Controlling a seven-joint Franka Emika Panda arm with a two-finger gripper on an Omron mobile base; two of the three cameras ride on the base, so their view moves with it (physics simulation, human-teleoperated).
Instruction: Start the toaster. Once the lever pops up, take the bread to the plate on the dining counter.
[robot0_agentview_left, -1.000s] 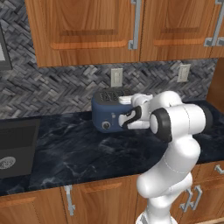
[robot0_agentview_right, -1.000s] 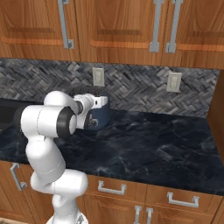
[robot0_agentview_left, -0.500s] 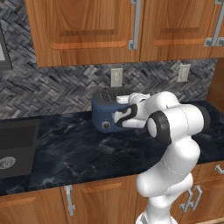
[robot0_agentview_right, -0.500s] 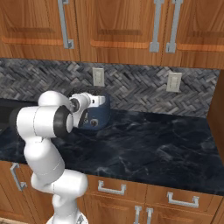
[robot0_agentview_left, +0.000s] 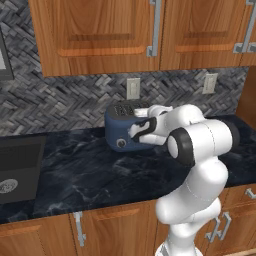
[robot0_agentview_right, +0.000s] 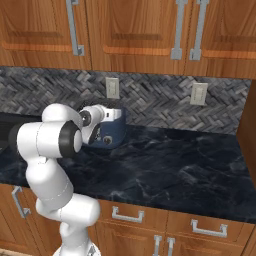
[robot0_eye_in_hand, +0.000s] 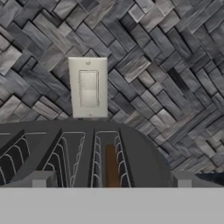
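The toaster is a boxy dark-blue appliance with a black slotted top, standing upright on the black marbled surface close to the herringbone-tiled wall, below a pale wall switch. A round grey knob shows on its front face, in plain view beside the white arm in the left base view. From the hand view, wire guides line the toaster's slots, and the bread sits down inside one of the slots as a narrow brown strip, upright and edge-on.
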